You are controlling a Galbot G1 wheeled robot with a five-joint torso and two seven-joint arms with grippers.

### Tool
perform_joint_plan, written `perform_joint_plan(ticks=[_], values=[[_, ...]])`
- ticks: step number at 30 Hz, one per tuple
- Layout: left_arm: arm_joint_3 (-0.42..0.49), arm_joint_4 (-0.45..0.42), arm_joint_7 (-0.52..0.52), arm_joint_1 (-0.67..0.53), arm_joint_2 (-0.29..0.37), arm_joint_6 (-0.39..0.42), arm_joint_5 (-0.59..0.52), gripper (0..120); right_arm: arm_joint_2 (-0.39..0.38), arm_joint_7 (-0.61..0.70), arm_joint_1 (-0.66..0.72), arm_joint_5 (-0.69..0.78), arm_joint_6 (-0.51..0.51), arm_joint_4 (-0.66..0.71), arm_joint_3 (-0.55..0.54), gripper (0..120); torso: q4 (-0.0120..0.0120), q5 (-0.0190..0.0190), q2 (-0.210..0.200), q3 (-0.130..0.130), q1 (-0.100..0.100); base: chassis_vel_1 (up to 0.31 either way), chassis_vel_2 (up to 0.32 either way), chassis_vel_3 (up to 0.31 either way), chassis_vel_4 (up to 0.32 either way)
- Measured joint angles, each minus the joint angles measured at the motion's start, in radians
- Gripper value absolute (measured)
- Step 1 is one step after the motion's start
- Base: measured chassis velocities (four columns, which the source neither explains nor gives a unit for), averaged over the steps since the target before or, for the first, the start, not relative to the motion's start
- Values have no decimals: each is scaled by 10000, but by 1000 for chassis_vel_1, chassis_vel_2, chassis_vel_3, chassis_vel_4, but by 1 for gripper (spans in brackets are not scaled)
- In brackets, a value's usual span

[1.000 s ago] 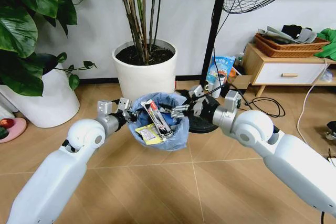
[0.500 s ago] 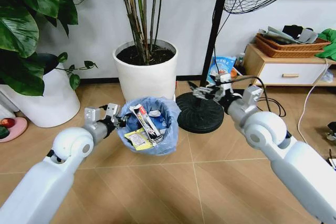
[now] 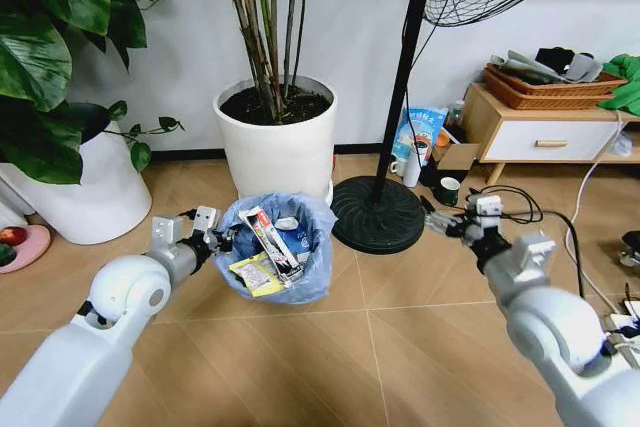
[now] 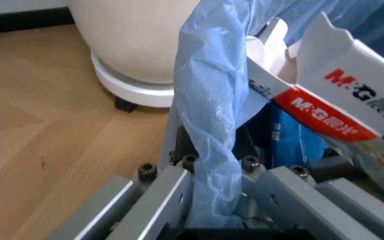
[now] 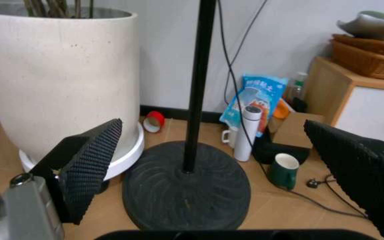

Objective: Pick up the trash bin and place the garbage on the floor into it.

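Crinkly light-blue plastic lines the trash bin (image 3: 275,257); the floor (image 3: 400,347) is smooth wood; the plant pot (image 3: 275,137) matt white.

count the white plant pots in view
2: one white pot stands behind the trash bin near the wall; the other sits at far left under big leaves. More may be hidden.

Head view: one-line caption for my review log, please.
Left gripper holds the litter-filled trash bin by its rim; open right gripper hangs empty beside the fan base.

home living room, potted plants (image 3: 275,137), standing fan (image 3: 378,212), wooden sideboard (image 3: 540,132)
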Motion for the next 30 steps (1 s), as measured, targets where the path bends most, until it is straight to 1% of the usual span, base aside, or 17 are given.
perform_joint_plan(ticks=[1, 2, 7, 19, 25, 30], values=[[0, 0, 0, 0, 0, 0, 0, 0, 0, 0, 0, 0, 0, 0, 0, 100, 0, 0, 0, 0, 0, 0, 0, 0, 0], [-98, -106, -23, 154, 1, 0, 12, 0, 215, 0, -195, -109, 2, 132, 72, 100, 1, -3, 0, 0, 0, 0, 0, 0, 0], [-305, -403, -88, 526, 78, 0, 14, 0, 557, -56, -494, -512, 56, 371, 149, 100, 0, -3, 0, 1, 0, 0, 0, 0, 0], [-342, -648, -234, 828, -29, 0, 41, 0, 657, -76, -536, -823, -77, 497, -28, 100, 0, -2, 0, 2, 0, 5, 3, -6, -3], [-365, -653, -248, 831, -73, 0, 54, 0, 713, -126, -587, -994, -89, 497, -175, 100, -1, -2, 0, 2, 1, 116, 104, -115, -113], [-369, -635, -250, 798, -87, 0, 58, 0, 737, -164, -578, -1031, -89, 465, -228, 100, 1, -4, 1, 2, 1, 230, 213, -198, -207]])
